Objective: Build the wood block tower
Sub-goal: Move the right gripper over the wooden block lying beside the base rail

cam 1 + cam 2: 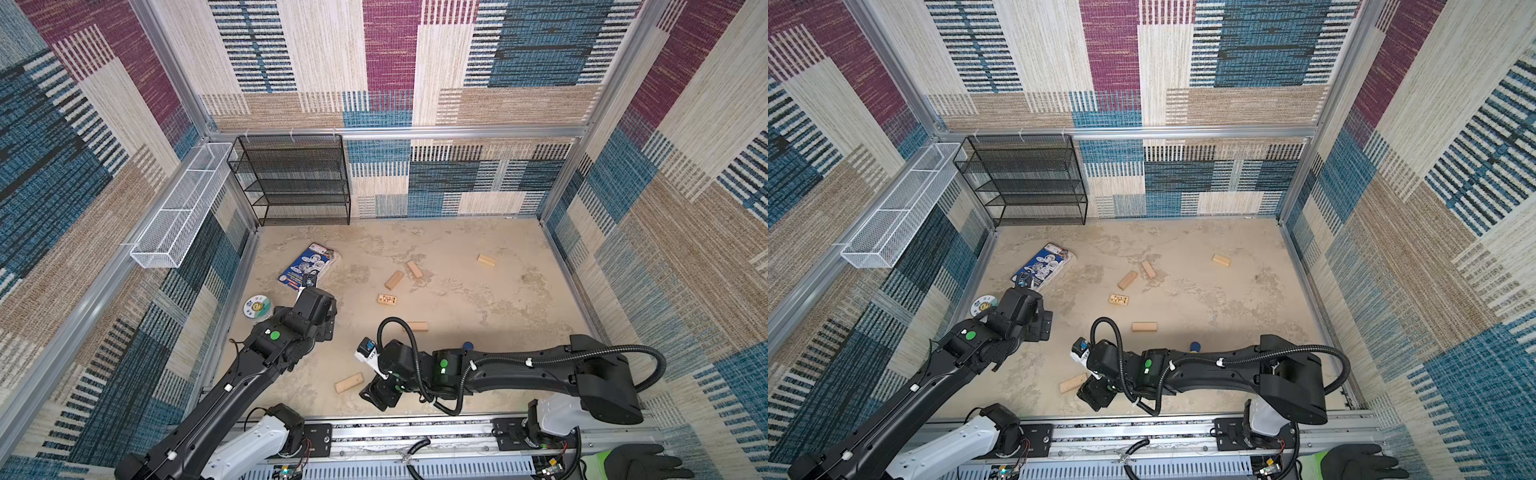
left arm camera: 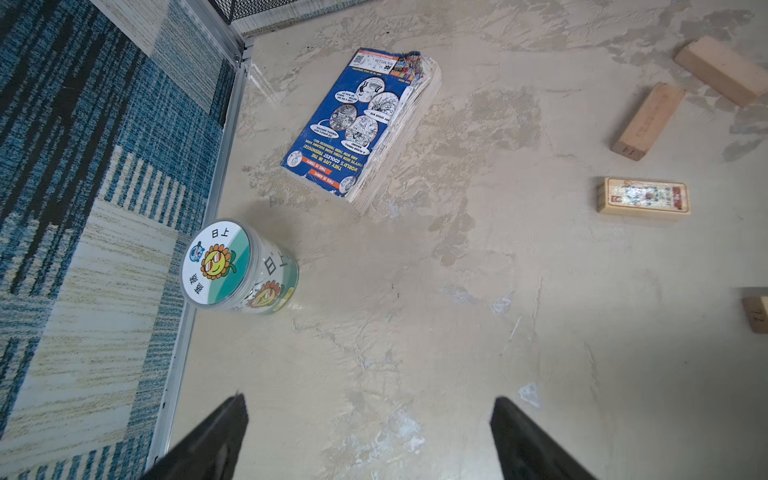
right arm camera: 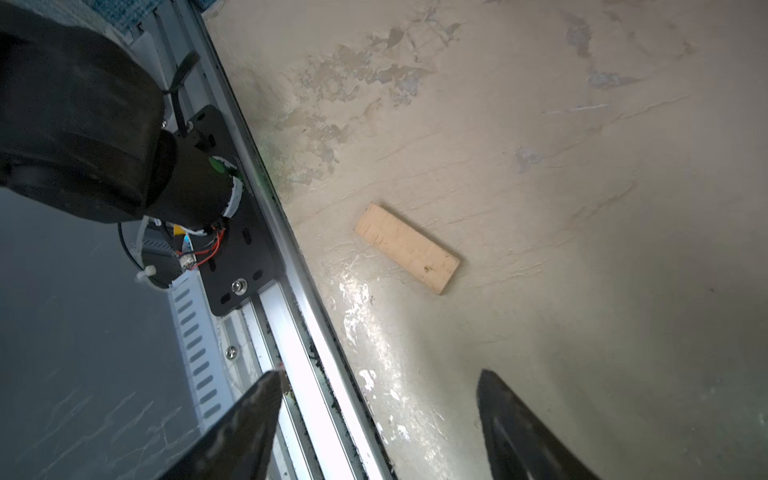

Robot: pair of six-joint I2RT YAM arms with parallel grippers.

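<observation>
Several pale wood blocks lie apart and flat on the beige floor; no tower shows in any view. One block (image 1: pixel 349 382) (image 3: pixel 407 248) lies near the front rail, just left of my right gripper (image 1: pixel 378 395) (image 3: pixel 378 374), which hangs open and empty over the rail's edge. Another bar (image 1: pixel 417 326) lies behind that arm. A block with printed marks (image 1: pixel 386 299) (image 2: pixel 644 196), two angled bars (image 1: pixel 394 280) (image 1: pixel 414 269) and a far one (image 1: pixel 486 260) sit mid-floor. A blue disc (image 1: pixel 468 345) peeks out behind the right arm. My left gripper (image 1: pixel 328 322) (image 2: pixel 370 399) is open over bare floor.
A blue printed packet (image 1: pixel 309 264) and a round labelled jar (image 1: pixel 257 308) sit by the left wall, close to my left gripper. A black mesh shelf (image 1: pixel 295 178) and a white wire basket (image 1: pixel 183 203) stand at the back left. A gloved hand (image 1: pixel 640 461) rests outside the front rail.
</observation>
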